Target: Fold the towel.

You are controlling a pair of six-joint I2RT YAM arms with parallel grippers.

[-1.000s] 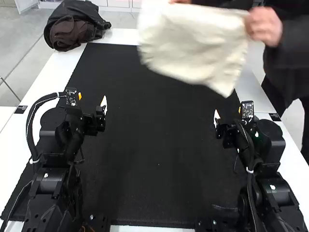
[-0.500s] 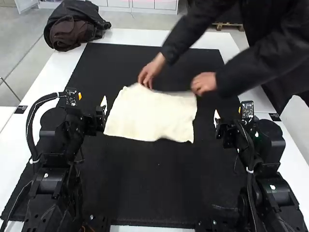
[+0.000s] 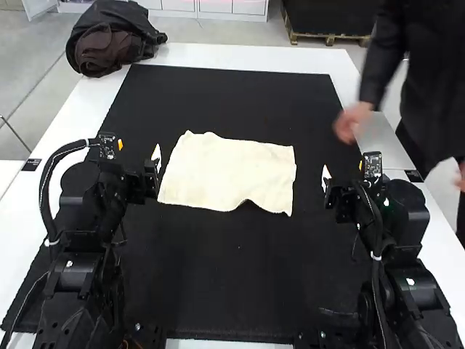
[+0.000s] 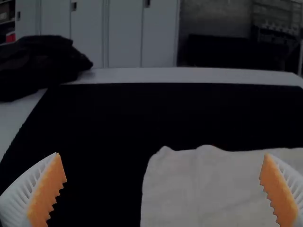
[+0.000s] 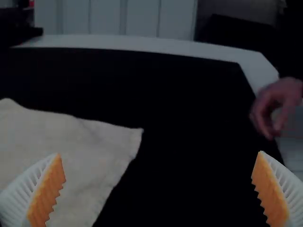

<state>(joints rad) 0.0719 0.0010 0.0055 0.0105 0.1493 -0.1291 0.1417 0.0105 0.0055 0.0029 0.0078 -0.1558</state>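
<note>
A cream towel (image 3: 225, 171) lies spread out on a big black mat (image 3: 218, 283). The mat is on a white bench (image 3: 254, 56). The towel is about halfway between the far edge of the bench and the near edge, and a bit closer to the right edge than to the left edge. It is mostly flat, with soft little wrinkles. Its far edge has small bumps by its far left corner. Its near edge is wavy and bends up into a little arch.

The left arm (image 3: 76, 262) stands at the near left corner of the bench. Its gripper, the left gripper (image 3: 155, 164), is just beside the left side of the towel. In its own wrist view, the left gripper (image 4: 163, 189) is wide open and holds nothing. Its fingers are white, with bumpy orange pads (image 4: 47, 191).

The right arm (image 3: 407, 269) stands at the near right corner. The right gripper (image 3: 326, 178) is over the mat, apart from the right side of the towel. In its own wrist view, the right gripper (image 5: 161, 189) is wide open too and holds nothing.

A dark bundle (image 3: 112, 40) sits at the far left corner of the bench.
</note>
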